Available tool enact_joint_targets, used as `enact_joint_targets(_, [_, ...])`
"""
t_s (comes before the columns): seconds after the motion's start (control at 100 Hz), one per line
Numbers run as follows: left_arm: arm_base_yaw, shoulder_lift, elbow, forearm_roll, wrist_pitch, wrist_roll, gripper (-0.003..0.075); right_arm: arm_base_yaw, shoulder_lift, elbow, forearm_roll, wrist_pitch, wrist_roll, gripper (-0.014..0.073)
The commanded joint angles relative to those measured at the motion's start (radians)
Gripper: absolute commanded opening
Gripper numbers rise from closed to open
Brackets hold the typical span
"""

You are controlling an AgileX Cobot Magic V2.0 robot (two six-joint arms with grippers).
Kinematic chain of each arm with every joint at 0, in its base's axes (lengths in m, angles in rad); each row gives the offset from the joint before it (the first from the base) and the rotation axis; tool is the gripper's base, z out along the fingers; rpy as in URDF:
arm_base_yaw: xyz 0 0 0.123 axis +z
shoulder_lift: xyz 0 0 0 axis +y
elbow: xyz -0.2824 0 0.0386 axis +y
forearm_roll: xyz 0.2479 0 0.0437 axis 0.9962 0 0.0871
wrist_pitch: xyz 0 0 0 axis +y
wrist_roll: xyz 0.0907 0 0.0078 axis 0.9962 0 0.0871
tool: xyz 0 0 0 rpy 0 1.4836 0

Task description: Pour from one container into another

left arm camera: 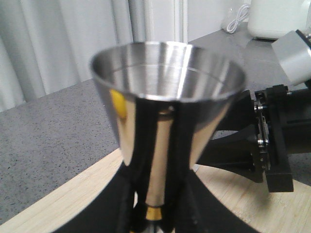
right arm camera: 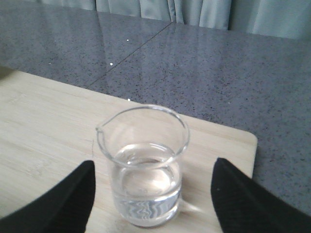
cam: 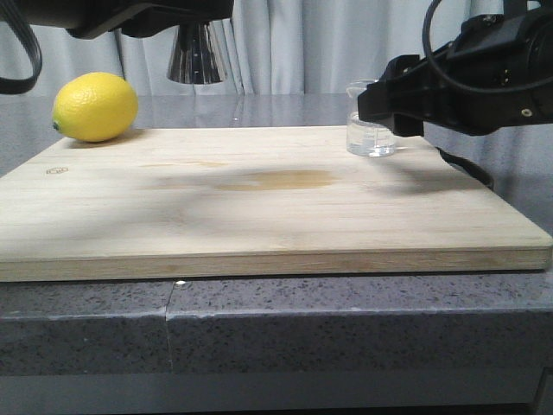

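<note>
A small clear glass beaker (cam: 371,131) (right arm camera: 144,165) holding clear liquid stands on the far right of the wooden board (cam: 259,207). My right gripper (right arm camera: 153,194) is open, its black fingers (right arm camera: 63,204) on either side of the beaker and apart from it. In the front view the right arm (cam: 458,78) covers part of the beaker. The shiny steel jigger (cam: 198,52) (left arm camera: 167,111) hangs high above the board's far left. My left gripper (left arm camera: 155,213) is shut on its waist by the brass band, cup mouth upward.
A yellow lemon (cam: 95,106) lies at the board's far left corner. The board rests on a grey speckled counter (cam: 276,320). A damp stain (cam: 276,180) marks the board's middle. Curtains hang behind, and a white appliance (left arm camera: 272,17) stands on the counter.
</note>
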Motion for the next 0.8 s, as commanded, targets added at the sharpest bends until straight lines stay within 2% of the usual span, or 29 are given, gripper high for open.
enact_joint_targets(0.0, [-0.006,-0.034,-0.032,-0.02,-0.072,-0.008,-0.002,0.001,-0.005,-0.029,-0.011,-0.115,-0.01,0.0457])
enact_joint_targets(0.48, [-0.006,-0.034,-0.032,-0.02,-0.058,-0.008,-0.002,0.001,0.097,-0.032,-0.021,-0.293,-0.004,0.0457])
enact_joint_targets(0.79, [-0.006,-0.034,-0.032,-0.02,-0.054,-0.008,-0.002,0.001,0.134,-0.032,-0.02,-0.328,-0.004,0.0455])
